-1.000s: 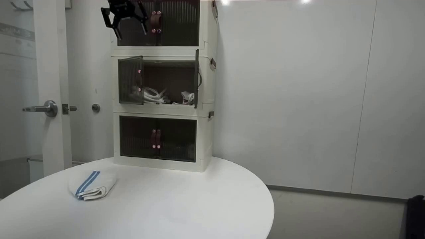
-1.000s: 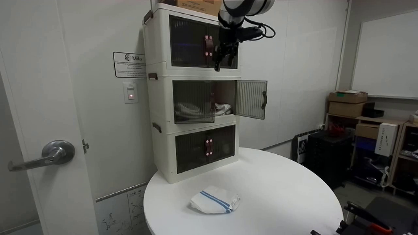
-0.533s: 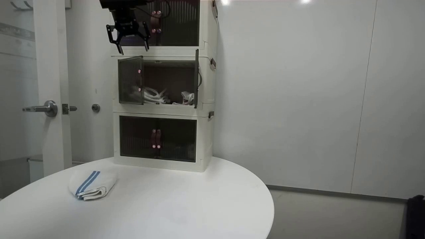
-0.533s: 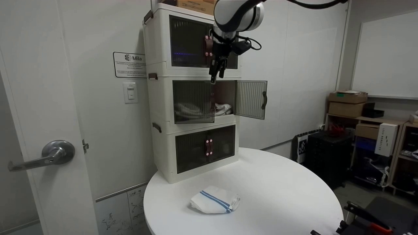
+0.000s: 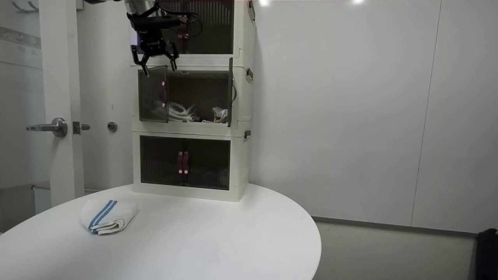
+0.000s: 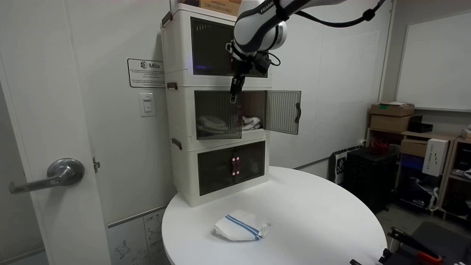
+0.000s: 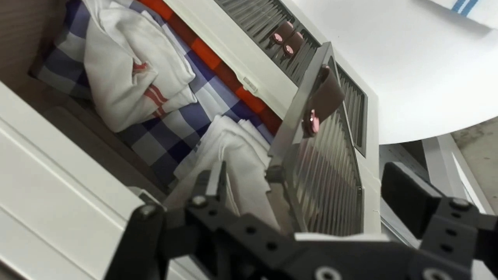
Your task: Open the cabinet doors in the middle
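Closest in the wrist view, the gripper (image 7: 307, 175) stands with its fingers (image 7: 408, 198) spread wide apart. Just past it are the cabinet doors (image 7: 330, 186) of the middle unit (image 6: 182, 114), both swung outward — in an exterior view the right-hand leaf (image 6: 283, 112) stands wide open, while the left-hand leaf (image 6: 217, 114), near the fingers, juts out only partway (in the wrist view this leaf shows between the two fingers, apart from both). Deeper, inside that unit, lie a white cloth with red stripes (image 7: 128, 76), a blue-and-white checked cloth (image 7: 163, 136) under it and a plain white cloth (image 7: 241, 155). Below, the lowest unit (image 6: 184, 173) has its dark doors (image 6: 217, 173) closed. Farther down, a folded towel (image 6: 241, 226) with blue stripes lies on the round white table (image 6: 312, 206), and a pale wall (image 5: 338, 116) rises behind the units.
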Tool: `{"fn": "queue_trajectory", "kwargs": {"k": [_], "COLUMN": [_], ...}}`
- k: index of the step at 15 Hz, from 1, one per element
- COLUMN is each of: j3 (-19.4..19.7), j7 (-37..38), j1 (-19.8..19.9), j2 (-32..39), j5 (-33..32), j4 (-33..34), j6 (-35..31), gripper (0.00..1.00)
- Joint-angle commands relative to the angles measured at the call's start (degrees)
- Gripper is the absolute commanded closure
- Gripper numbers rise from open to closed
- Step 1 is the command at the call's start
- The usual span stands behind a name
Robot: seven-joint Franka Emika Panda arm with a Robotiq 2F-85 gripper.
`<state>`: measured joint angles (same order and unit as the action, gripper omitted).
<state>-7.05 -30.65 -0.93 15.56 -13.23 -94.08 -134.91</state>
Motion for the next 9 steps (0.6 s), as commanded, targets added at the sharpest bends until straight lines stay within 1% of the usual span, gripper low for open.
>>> {"fn": "queue_trajectory", "kwargs": {"k": [1,6,8,9], "j3": [-0.31,-2.67,-3.19,-3.11], "j7": [-2.53,-0.80,1.12,3.46], "j1": [-0.64,-1.97,-3.12,-3.98], "j2": [2.27,-0.03,-1.34,-1.96], "j5": [1.33,5.56,6.59,6.16], "j4": [2.83,1.66,1.69,1.81], "j6": [0.64,5.20,7.60,8.98], "gripper": [0.00,0.00,0.00,0.00]}}
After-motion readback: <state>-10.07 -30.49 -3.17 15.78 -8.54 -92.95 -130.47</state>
